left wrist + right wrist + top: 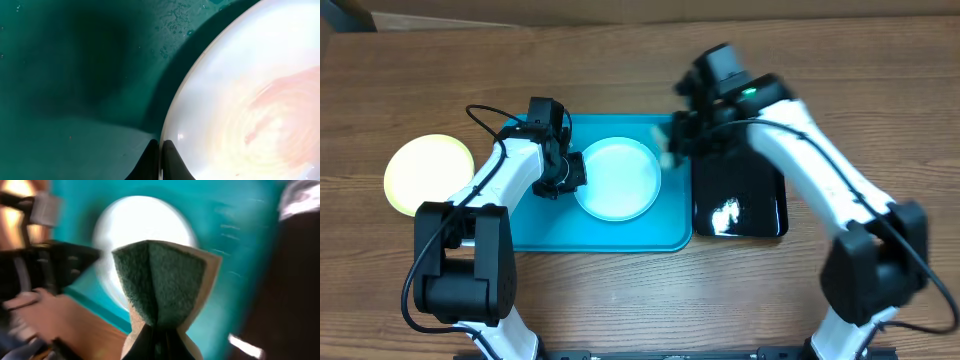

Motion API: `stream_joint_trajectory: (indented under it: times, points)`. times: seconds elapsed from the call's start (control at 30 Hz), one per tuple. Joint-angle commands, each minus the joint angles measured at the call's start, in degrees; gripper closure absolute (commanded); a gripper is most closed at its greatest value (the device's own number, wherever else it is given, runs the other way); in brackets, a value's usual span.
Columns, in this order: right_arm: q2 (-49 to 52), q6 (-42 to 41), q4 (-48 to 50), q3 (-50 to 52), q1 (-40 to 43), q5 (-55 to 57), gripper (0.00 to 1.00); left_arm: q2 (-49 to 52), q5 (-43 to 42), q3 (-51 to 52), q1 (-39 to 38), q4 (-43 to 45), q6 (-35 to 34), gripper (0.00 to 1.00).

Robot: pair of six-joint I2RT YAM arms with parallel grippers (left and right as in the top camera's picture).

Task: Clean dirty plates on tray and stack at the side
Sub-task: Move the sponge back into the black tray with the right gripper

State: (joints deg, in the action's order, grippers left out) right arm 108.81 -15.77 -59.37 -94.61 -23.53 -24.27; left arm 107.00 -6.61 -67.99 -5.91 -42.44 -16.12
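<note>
I am a two-armed robot at a brown wooden table (640,50), seen from above and from my two wrists. A large turquoise-blue rectangular plastic tray (535,235) lies at the middle of the table. One white round plastic plate (616,180) lies flat on it, towards its right half.

My left gripper (568,172) reaches in from the left and meets the plate's left edge. In my left wrist view its two dark fingers (150,162) are pressed together on the plate's thin rim, clamping it. The plate's face carries a reddish-brown smear (287,112) in faint circular streaks. Small water drops dot the bare tray floor beside it.

My right gripper (672,143) hangs over the tray's far right corner, near the plate and clear of it. The right wrist view is blurred. It shows my jaws pinched on the lower end of a green scouring sponge with a tan backing (162,280), folded with the green side inward. The white plate shows beyond the sponge.

A yellow-green round plastic plate (428,172) lies on the bare table left of the tray, just beside my left arm. A smaller glossy black tray (740,195) sits touching the turquoise tray's right edge, under my right arm.
</note>
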Motion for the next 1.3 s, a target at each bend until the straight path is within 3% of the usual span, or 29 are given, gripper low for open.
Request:
stream_joint_trajectory:
  times: [0.0, 0.2, 0.53, 0.93, 1.1, 1.2, 1.27]
  points:
    - [-1.60, 1.25, -4.96, -0.48, 5.03, 12.87, 0.96, 0.48, -0.37, -0.85, -0.50, -0.20, 1.16, 0.96]
    - [-1.53, 1.20, -5.95, 5.51, 9.29, 21.14, 0.96, 0.48, -0.42, -0.85, -0.50, -0.13, 1.11, 0.94]
    - [-1.46, -3.23, 9.14, 21.16, 8.59, 28.63, 0.96, 0.48, -0.42, -0.85, -0.50, -0.13, 1.11, 0.93]
    - [-1.44, -3.78, 12.79, 23.91, 8.15, 28.50, 0.92, 0.48, -0.46, -0.85, -0.50, 0.46, 0.70, 0.92]
    - [-1.44, -3.78, 12.61, 23.91, 8.15, 28.46, 0.81, 0.50, -0.46, -0.79, -0.50, 0.26, 0.70, 0.82]
    - [-1.44, -3.78, 12.39, 23.91, 8.15, 28.46, 0.77, 0.52, -0.46, -0.52, -0.50, 0.26, 0.70, 0.82]
    - [-1.44, -3.78, 12.46, 23.89, 8.15, 28.41, 0.68, 0.52, -0.46, -0.31, -0.50, 0.31, 0.68, 0.82]
